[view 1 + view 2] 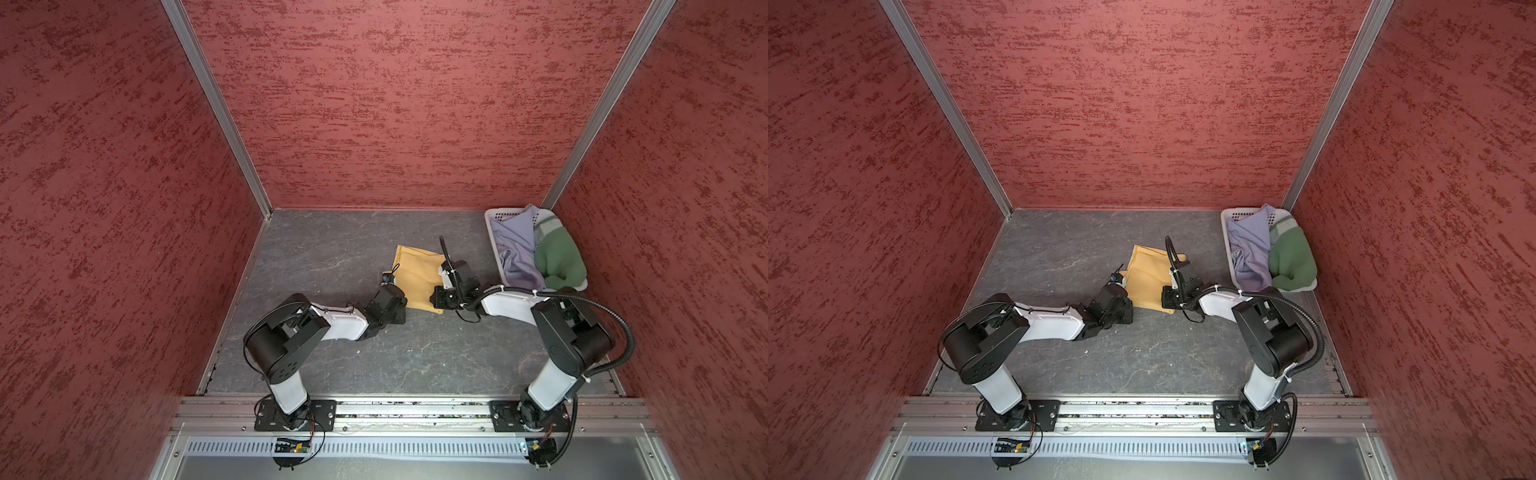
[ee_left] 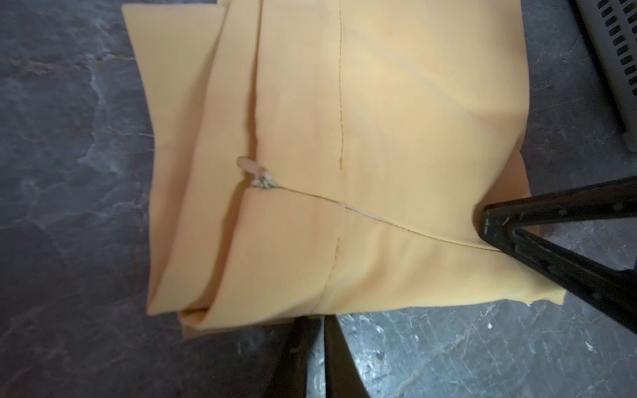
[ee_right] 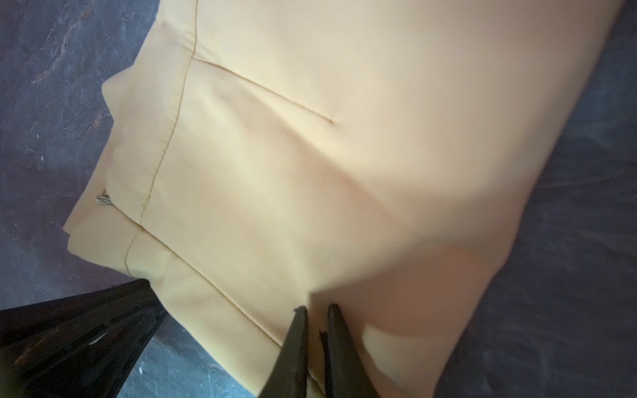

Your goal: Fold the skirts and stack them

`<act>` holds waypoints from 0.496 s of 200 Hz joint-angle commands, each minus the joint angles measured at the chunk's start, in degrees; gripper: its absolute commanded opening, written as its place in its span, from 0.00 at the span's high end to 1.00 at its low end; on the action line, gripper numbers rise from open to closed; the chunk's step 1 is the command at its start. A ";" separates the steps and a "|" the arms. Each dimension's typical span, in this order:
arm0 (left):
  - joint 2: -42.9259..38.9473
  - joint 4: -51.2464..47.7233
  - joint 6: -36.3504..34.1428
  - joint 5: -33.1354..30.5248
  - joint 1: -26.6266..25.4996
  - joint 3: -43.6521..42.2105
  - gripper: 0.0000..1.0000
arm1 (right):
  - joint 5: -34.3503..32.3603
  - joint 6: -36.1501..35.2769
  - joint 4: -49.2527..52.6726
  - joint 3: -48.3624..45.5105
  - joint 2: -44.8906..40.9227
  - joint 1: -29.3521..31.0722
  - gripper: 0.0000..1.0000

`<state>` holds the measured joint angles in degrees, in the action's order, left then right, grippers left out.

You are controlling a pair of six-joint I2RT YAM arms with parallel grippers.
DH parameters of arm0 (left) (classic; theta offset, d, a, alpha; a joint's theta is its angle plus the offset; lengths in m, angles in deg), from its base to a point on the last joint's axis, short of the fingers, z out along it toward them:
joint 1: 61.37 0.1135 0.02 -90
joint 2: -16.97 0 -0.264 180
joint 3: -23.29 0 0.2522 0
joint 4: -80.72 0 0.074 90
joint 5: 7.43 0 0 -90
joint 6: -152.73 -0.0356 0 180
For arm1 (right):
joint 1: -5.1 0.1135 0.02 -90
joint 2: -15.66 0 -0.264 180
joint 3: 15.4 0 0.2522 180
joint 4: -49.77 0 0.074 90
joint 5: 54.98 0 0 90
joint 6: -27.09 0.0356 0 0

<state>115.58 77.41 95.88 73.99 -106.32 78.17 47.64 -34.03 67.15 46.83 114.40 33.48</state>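
The mustard yellow skirt [image 1: 415,272] [image 1: 1146,276] lies folded on the dark table near the middle. My left gripper [image 1: 388,281] [image 2: 320,318] is at its left edge, jaws nearly together with the tips under the cloth's rim. My right gripper [image 1: 434,299] [image 3: 317,310] is at its near right corner, shut on a pinch of the fabric; the left wrist view shows its fingers [image 2: 489,220] meeting on the skirt's edge. The lavender-grey skirt [image 1: 515,245] [image 1: 1250,245] and the green skirt [image 1: 557,253] [image 1: 1291,257] lie crumpled in the basket.
A white perforated basket [image 1: 494,214] [image 1: 1227,214] stands at the back right corner, close to the red side wall. Red walls enclose the table on three sides. Both arm bases sit on the metal rail along the front edge.
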 commanded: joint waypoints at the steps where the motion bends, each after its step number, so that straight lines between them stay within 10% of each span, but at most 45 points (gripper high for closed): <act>1: 0.15 -0.65 1.23 0.83 0.38 -1.31 0.87 | -3.16 -1.15 -0.15 -1.42 2.05 -0.17 0.84; 99: -13.34 -8.76 -3.80 15.28 12.73 1.93 0.13 | -4.29 -3.84 0.47 -1.40 1.13 -0.17 0.82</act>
<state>101.83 73.39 94.43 83.49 -96.44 76.95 46.20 -36.83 65.71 46.65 114.73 33.50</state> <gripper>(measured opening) 0.844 0.182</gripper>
